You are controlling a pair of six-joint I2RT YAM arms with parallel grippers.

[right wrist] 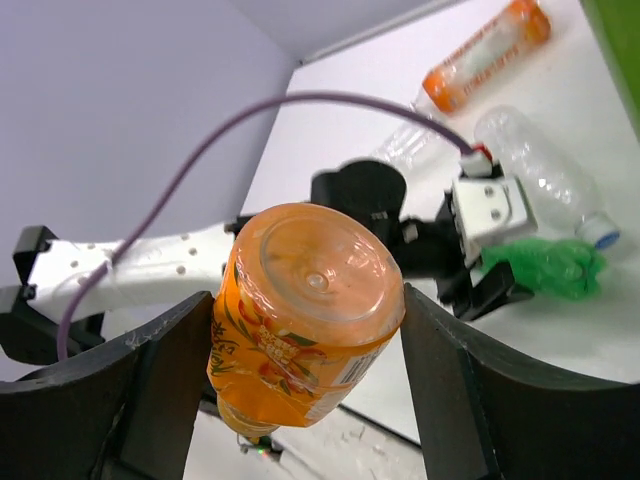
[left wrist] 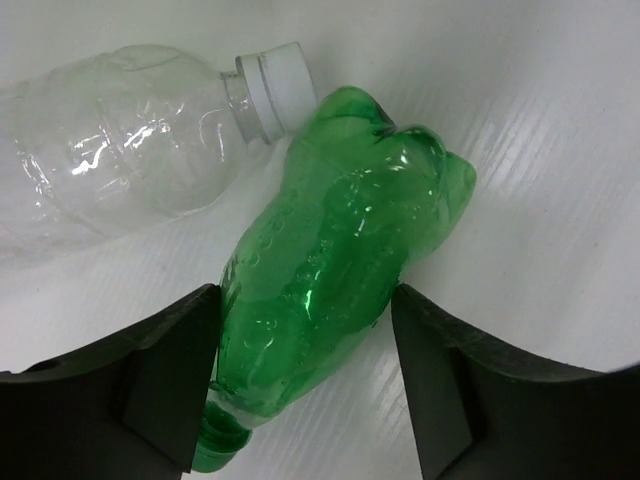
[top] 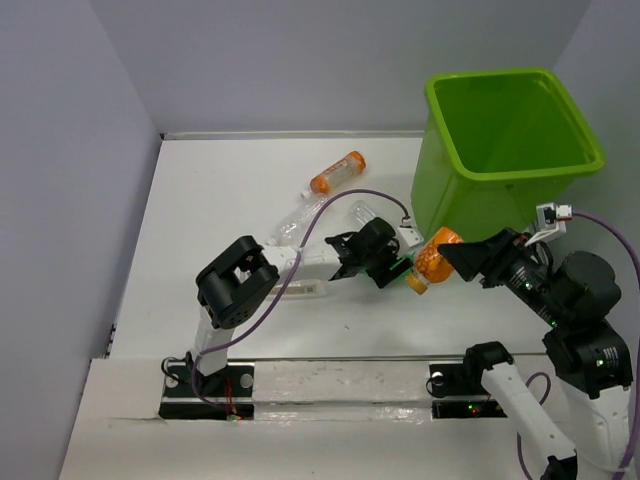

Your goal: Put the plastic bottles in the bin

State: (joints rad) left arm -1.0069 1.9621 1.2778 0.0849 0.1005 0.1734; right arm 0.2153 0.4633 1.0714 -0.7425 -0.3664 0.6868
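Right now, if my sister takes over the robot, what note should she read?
Left tool: straddles the green bottle, which lies on the table; grip unclear.
Right tool: holds an orange bottle in the air beside the bin.
On the table: a second orange bottle, a clear bottle by the green one, and another clear one.
Done: no bottle shows in the bin.
Left: all of them.

Bin sits far R on table, one bottle lying L of it, behind L gripper.
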